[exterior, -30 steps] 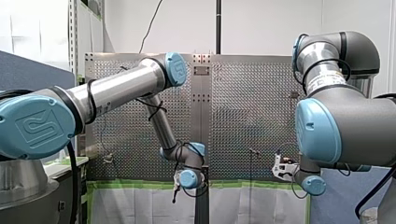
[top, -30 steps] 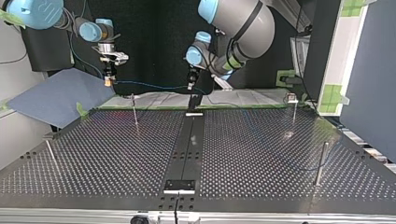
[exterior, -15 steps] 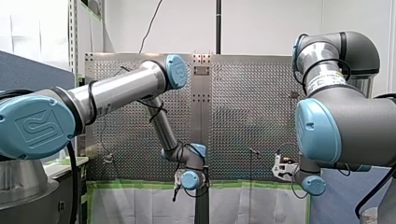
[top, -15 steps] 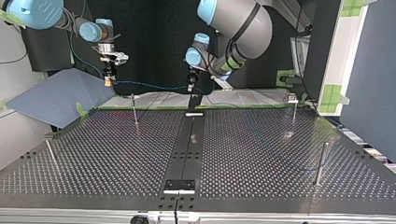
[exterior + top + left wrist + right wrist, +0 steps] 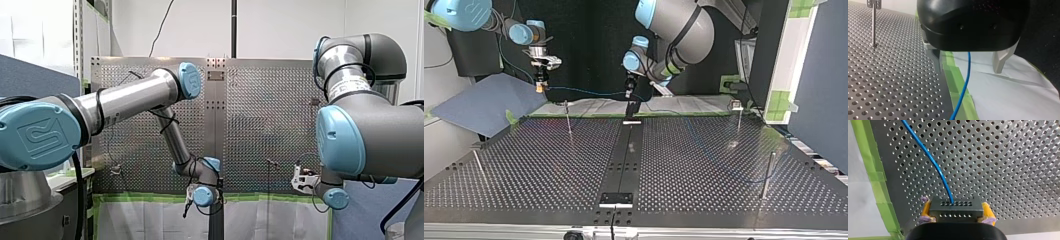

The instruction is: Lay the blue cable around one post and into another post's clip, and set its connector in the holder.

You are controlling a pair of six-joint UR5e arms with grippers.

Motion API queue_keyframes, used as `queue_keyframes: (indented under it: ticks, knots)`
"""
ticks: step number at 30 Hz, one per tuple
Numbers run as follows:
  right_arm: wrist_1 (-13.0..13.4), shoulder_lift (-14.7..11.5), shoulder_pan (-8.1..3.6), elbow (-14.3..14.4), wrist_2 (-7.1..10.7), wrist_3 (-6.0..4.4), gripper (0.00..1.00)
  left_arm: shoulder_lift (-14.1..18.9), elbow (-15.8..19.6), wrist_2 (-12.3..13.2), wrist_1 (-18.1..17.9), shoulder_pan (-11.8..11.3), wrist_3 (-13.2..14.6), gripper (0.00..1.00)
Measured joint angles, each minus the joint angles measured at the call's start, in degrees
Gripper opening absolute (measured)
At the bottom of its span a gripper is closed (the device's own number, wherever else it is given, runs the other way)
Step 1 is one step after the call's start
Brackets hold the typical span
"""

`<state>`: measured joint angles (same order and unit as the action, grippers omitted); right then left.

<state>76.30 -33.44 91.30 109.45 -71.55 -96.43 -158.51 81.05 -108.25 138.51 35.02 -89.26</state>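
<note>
The blue cable [image 5: 584, 91] hangs in a shallow sag between my two grippers above the table's far edge, then trails over the perforated table [image 5: 704, 150] toward a post [image 5: 766, 176] at the top view's right. My right gripper [image 5: 956, 216] has its yellow pads shut on the dark connector block [image 5: 955, 209], from which the cable [image 5: 930, 160] runs out; in the top view it [image 5: 540, 86] hangs at the left. My left gripper [image 5: 968, 65] is open, its metal fingers [image 5: 999, 61] wide apart, and the cable [image 5: 965, 86] passes loosely between them.
Thin posts stand on the table: one [image 5: 568, 118] near my right gripper, one with a clip [image 5: 738, 112] at the far right, one [image 5: 479, 166] at the near left. Black brackets [image 5: 616, 198] sit on the centre strip. Green tape [image 5: 955, 77] edges the table.
My left arm has shifted a little, its gripper sinking slightly in the front view. My right gripper and the connector have stayed still.
</note>
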Motion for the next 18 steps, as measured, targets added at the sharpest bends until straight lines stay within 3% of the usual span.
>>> queue_keyframes:
  ticks: [18]
  knots:
    - [0.0, 0.0, -0.02, 0.0, -0.18, 0.00, 0.36, 0.0, -2.0, -1.7, -0.2, 0.1, 0.0, 1.00]
